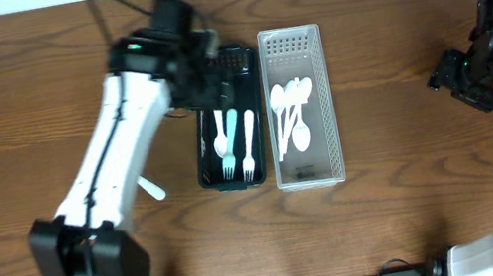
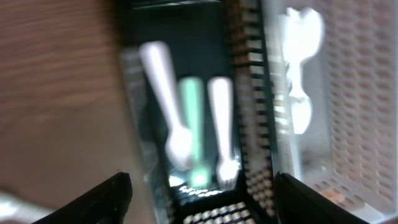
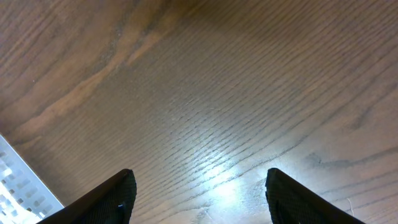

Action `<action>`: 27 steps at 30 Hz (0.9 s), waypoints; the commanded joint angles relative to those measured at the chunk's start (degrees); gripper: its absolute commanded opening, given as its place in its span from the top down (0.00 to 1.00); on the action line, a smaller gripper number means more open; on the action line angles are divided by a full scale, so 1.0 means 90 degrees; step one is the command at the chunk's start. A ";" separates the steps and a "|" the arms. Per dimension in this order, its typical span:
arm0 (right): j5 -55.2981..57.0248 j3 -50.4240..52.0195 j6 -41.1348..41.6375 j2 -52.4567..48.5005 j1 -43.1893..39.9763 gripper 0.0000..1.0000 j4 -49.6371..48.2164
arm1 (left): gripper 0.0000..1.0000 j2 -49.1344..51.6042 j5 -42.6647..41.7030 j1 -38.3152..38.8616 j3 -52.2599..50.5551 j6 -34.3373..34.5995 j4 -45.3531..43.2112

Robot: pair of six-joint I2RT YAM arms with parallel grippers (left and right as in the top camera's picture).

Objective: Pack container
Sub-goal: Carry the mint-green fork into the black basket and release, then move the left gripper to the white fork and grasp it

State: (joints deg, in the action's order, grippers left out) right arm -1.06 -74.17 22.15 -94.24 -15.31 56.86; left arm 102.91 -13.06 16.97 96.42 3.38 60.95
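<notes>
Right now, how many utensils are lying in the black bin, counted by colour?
White: 2, the white spoon and the white fork
Pale green: 1, the pale green utensil
Total: 3 in the black bin
</notes>
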 commanded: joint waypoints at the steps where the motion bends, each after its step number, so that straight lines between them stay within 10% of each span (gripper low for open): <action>1: 0.0022 0.0010 0.0080 -0.0049 -0.0029 0.30 -0.0010 | 0.24 -0.0109 0.1042 -0.0678 0.0075 0.1168 0.0250; 10: 0.0022 0.0010 0.0080 -0.0049 -0.0029 0.30 -0.0032 | 0.24 0.0413 0.1243 -0.2560 -0.0663 0.4136 0.0119; 27: 0.0097 0.0010 0.0051 -0.0049 -0.0029 0.29 -0.0070 | 0.24 0.1770 0.1336 -0.3033 -0.0906 0.4325 0.0151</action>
State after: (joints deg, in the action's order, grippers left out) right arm -1.02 -74.17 22.13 -94.26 -15.31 56.27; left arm 117.71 -2.57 -10.35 88.42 41.21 61.93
